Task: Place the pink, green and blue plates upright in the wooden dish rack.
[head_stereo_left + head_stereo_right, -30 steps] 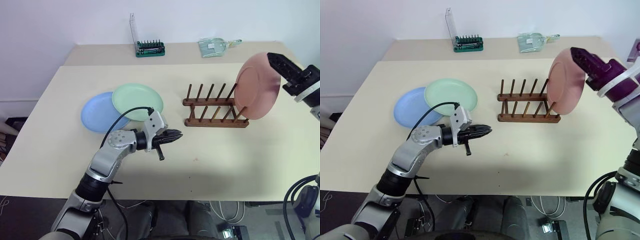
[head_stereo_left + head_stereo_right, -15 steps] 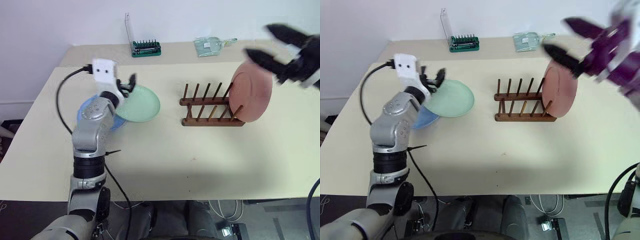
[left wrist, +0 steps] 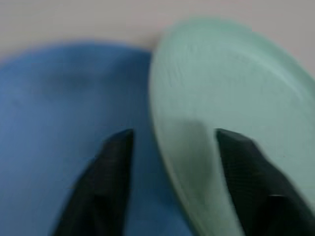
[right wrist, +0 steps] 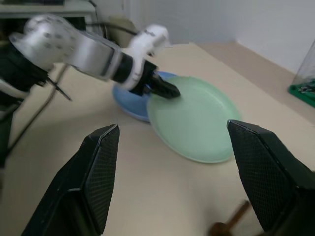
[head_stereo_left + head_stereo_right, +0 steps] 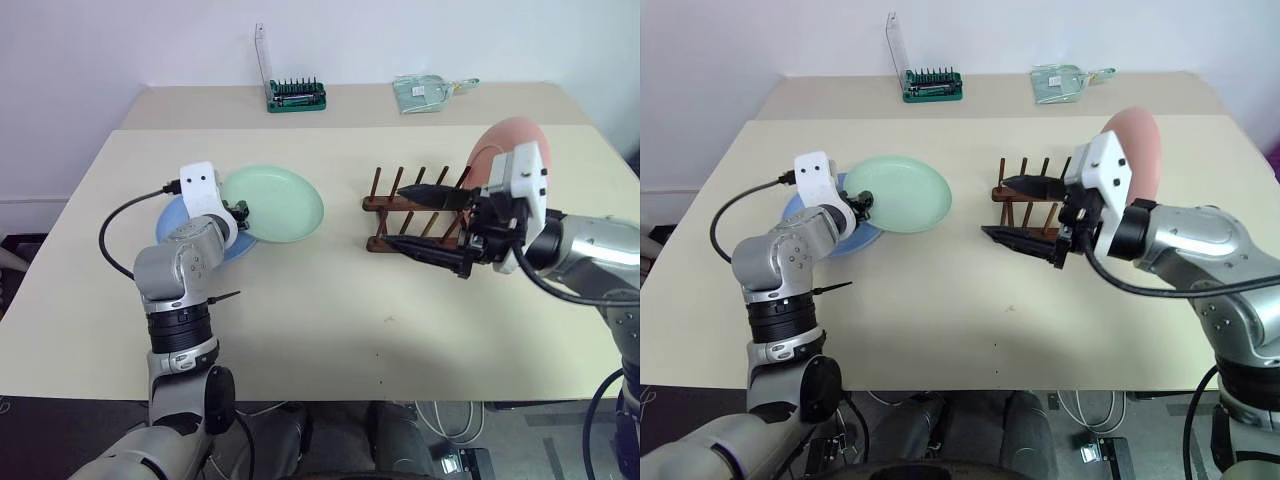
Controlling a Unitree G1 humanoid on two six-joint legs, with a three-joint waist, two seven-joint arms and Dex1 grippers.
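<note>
Left eye view: pink plate [image 5: 506, 140] upright at right end of wooden dish rack [image 5: 420, 215].
R pincer [image 5: 432, 221] spread, empty, before rack; L pincer [image 3: 170, 147] parted astride green plate [image 5: 275, 203] rim, over blue plate [image 3: 59, 123], on counter [image 5: 330, 320].

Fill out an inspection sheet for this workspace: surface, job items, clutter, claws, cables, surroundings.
Surface: beige table, with a second beige tabletop behind it.
Job's things: pink plate stands upright at the right end of the wooden dish rack. Green plate lies flat, overlapping the blue plate beneath it.
Clutter: green tool holder and a clear packet on the rear tabletop.
Claws: left claw open, straddling the green plate's rim; right claw open, empty, in front of the rack.
Cables: black cable looping from the left wrist.
Surroundings: white wall behind.
</note>
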